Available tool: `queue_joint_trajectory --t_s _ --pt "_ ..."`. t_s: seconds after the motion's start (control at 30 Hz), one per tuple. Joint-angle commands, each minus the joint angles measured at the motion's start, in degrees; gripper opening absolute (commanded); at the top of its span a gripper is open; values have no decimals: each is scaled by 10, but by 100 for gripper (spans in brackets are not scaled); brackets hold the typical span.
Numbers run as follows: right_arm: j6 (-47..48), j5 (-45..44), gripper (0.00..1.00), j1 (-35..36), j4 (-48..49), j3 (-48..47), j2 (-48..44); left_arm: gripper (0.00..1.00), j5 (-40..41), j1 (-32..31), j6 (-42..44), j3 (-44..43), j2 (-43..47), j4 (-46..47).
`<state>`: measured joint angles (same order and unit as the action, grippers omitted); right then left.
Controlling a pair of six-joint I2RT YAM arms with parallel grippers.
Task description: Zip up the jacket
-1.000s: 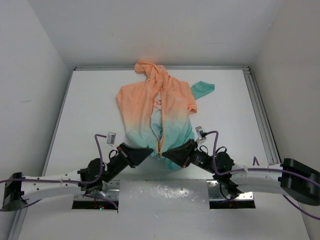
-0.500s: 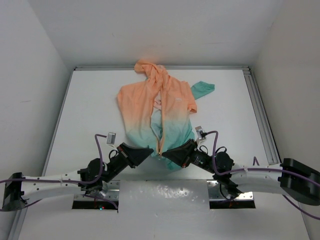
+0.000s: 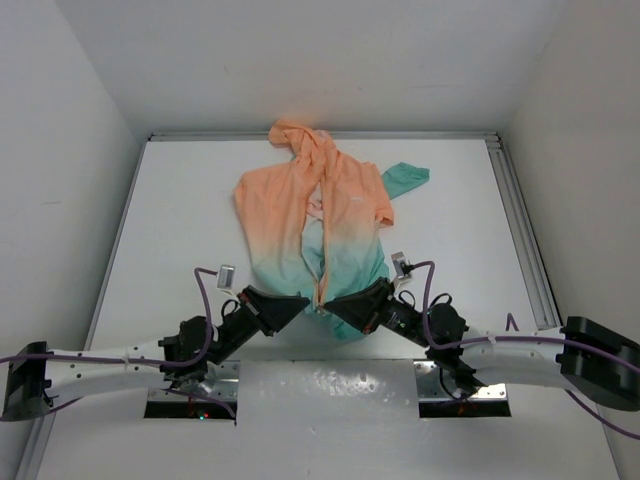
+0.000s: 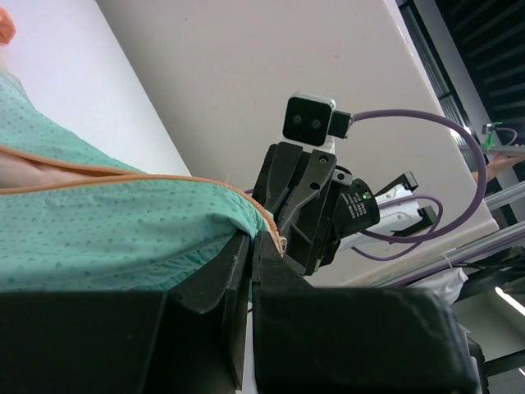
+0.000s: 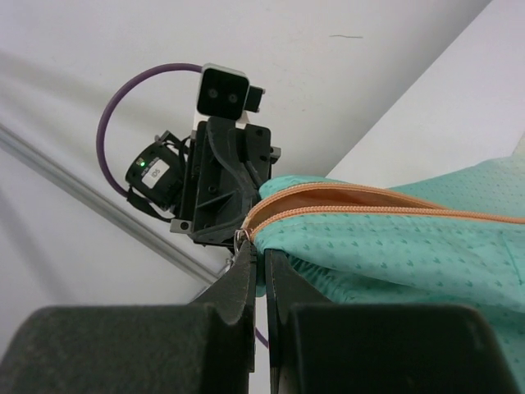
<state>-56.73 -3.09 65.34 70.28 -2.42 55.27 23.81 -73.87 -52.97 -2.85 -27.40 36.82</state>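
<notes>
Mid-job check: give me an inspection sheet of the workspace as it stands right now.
Surface: white table, jacket lying on it.
Job's things: jacket, hood far, teal hem near; zipper open at the chest.
Clutter: nothing seen.
Pincers: left pincer and right pincer both shut on the hem, at the zipper's base.
Cables: purple cables loop over both wrists.
Surroundings: white walls; metal rail along the right edge.

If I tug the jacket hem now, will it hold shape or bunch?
Likely floppy: the jacket lies rumpled, so it should bunch rather than slide whole. Probably light; its thin teal hem drapes limply from the shut jaws. The orange zipper tape curves, so it may buckle.
</notes>
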Motion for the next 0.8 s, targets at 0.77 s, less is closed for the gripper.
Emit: queue_joint_trajectory --t_s 0.77 --pt "5 -86 0 19 -95 8 -60 0 83 -13 80 -19 -47 5"
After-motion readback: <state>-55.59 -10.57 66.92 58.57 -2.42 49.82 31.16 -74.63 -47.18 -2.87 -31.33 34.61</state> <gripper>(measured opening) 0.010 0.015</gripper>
